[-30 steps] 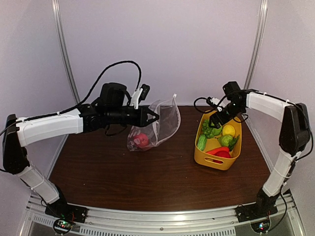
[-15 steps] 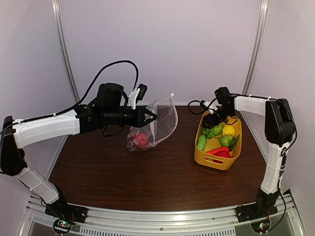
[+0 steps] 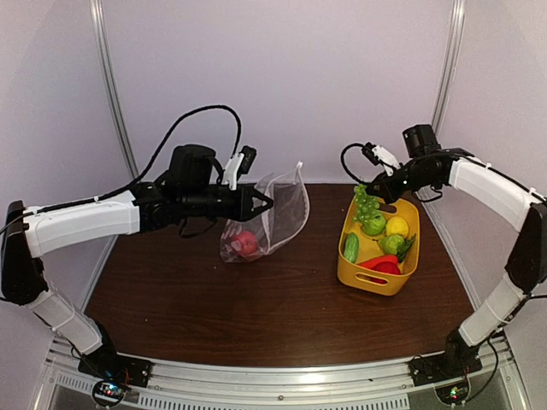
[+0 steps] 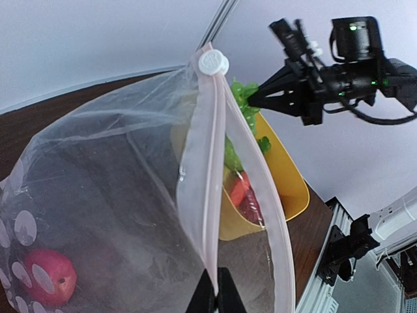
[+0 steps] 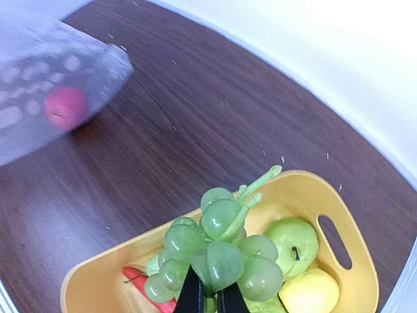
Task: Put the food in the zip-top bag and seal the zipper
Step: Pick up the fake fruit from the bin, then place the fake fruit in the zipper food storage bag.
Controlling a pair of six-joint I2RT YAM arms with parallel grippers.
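both jaws pinched: left on the bag rim, right on the grapes

right gripper (image 5: 208, 297): jaws pressed together on the green grapes (image 5: 218, 251). the bunch is gripped from one side, stem pointing away from the fingers. the grapes hang over the far end of the yellow basket (image 3: 370, 278), clear of the fruit below.

in the basket: green apple (image 5: 294, 242), lemon (image 3: 397, 225), cucumber (image 3: 349, 248), red pepper (image 3: 382, 265).

left gripper (image 4: 213, 297): jaws shut on the rim of the zip-top bag (image 4: 111, 189), pinching the zipper (image 4: 193, 176) strip. the bag is held up by that rim, mouth gaping toward the basket, its lower end on the table (image 3: 256, 307). a white slider (image 4: 213, 62) sits at the far end of the strip.

one red apple (image 4: 49, 284) lies in the bag's bottom corner. bag and basket stand well apart.
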